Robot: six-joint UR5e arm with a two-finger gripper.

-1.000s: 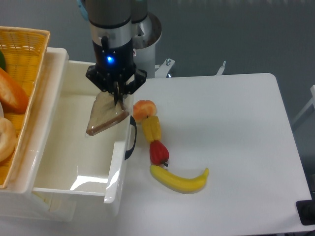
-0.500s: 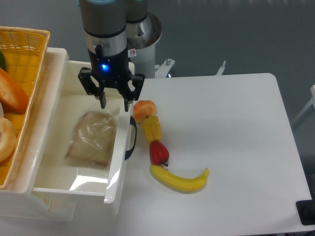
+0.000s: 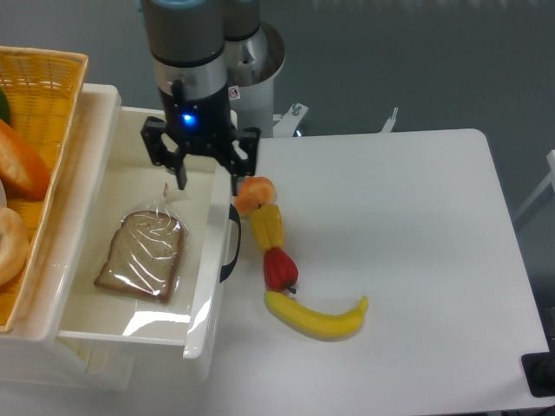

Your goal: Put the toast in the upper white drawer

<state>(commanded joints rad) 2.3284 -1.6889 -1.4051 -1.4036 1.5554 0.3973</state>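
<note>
The toast (image 3: 140,256), a brown slice in clear crinkly wrap, lies flat on the floor of the upper white drawer (image 3: 202,321), which is pulled open with its dark handle (image 3: 232,243) facing right. My gripper (image 3: 208,180) hangs above the drawer's far right corner, open, with nothing between its fingers. It is apart from the toast, up and to the right of it.
A yellow wicker basket (image 3: 43,95) with bread sits at the left, above the drawer. On the table right of the handle lie an orange fruit (image 3: 254,192), a yellow pepper (image 3: 267,225), a red pepper (image 3: 280,269) and a banana (image 3: 316,316).
The gripper let go of the toast, which dropped from the fingers and settled flat in the drawer. The gripper opened and stayed at about the same height.
</note>
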